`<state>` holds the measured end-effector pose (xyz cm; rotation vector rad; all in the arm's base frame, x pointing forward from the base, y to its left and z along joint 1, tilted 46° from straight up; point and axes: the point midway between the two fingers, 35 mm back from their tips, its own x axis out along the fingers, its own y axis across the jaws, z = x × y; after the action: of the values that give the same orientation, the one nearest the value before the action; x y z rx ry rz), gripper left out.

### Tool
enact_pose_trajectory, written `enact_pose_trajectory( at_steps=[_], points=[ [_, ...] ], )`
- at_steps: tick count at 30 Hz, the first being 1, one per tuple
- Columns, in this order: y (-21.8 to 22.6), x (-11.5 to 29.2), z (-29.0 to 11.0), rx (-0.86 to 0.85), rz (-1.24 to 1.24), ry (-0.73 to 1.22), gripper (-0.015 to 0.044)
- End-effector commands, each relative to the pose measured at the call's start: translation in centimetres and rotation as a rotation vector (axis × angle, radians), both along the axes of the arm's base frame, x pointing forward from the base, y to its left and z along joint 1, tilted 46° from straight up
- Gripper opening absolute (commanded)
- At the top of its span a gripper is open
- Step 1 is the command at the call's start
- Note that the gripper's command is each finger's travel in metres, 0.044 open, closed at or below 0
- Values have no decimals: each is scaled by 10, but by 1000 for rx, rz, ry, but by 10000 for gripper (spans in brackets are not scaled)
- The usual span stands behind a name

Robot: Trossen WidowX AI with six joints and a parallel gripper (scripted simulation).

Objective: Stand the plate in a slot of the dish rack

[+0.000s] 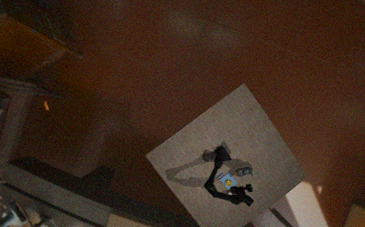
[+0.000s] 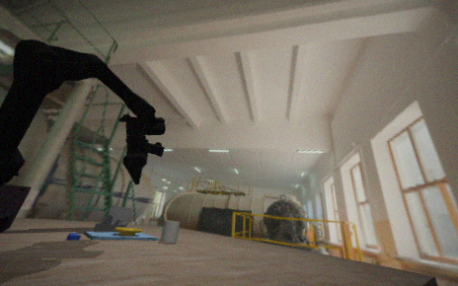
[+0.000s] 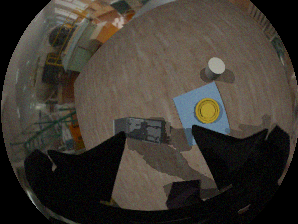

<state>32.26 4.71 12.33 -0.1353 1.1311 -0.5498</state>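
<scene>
Gripper (image 2: 134,173) wide open and empty, plate (image 2: 127,230) lying flat on the surface directly below it.

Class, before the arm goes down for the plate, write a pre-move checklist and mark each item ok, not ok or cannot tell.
1. Gripper open and holding nothing: ok.
2. Yellow plate lying flat on the blue mat, nothing on it: ok.
3. Gripper above the plate, apart from it: ok.
4. Gripper centred over the plate: not ok, plate sits off to the right in the wrist view.
5. Dish rack slots free: cannot tell, too blurred.
6. Grey cup apart from the mat: ok.
</scene>
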Motion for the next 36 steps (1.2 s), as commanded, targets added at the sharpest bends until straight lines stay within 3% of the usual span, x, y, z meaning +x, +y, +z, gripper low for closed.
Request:
enact_pose_trajectory(
  at_steps=[1, 16, 36],
  points=[
    [-28, 1, -4, -90, -3, 105, 400],
    [-119, -15, -9, -285, 5, 515, 400],
    [-136, -17, -25, -285, 6, 519, 400]
  ],
)
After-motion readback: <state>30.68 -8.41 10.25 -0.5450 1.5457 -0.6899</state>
